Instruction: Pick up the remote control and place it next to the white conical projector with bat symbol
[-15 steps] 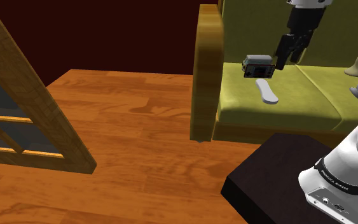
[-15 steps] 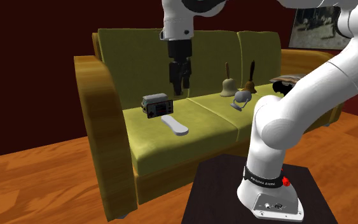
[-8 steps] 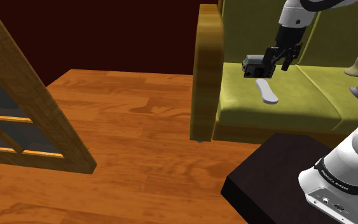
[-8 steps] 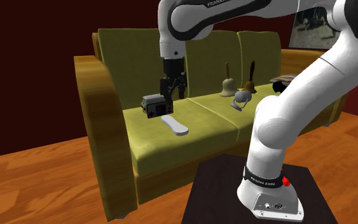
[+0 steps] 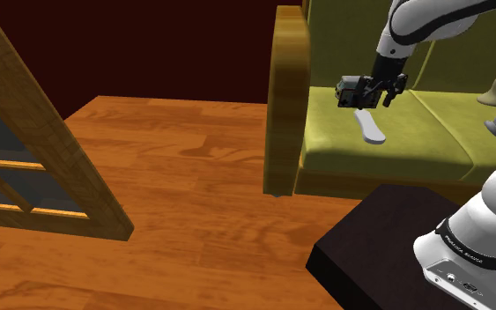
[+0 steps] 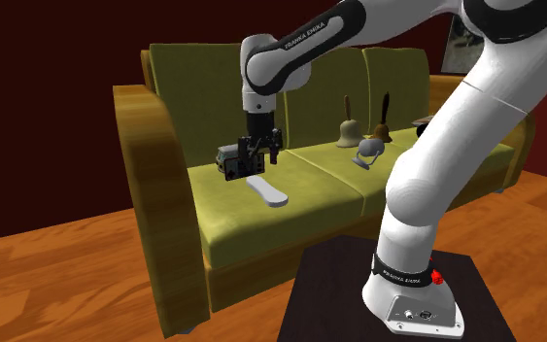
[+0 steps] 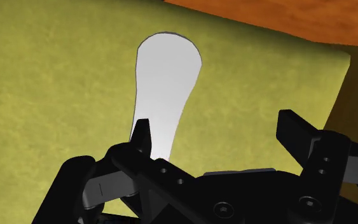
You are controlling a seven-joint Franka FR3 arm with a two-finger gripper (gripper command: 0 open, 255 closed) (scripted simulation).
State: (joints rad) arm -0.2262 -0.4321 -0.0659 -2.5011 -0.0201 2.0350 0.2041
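Olive sofa seat [image 5: 413, 141] bears white remote [image 7: 165, 89] — gripper [image 7: 217, 130] over it, jaws spread; wood floor [image 5: 175, 176], dark red wall [image 5: 149, 44].

An olive-green sofa [image 6: 242, 225] spans the middle of the second exterior view. A small grey box [image 6: 230, 158] sits on its left cushion. Two bells [image 6: 347, 131] stand farther right. Wooden floor [image 5: 175, 176] covers the shoulder view's left.
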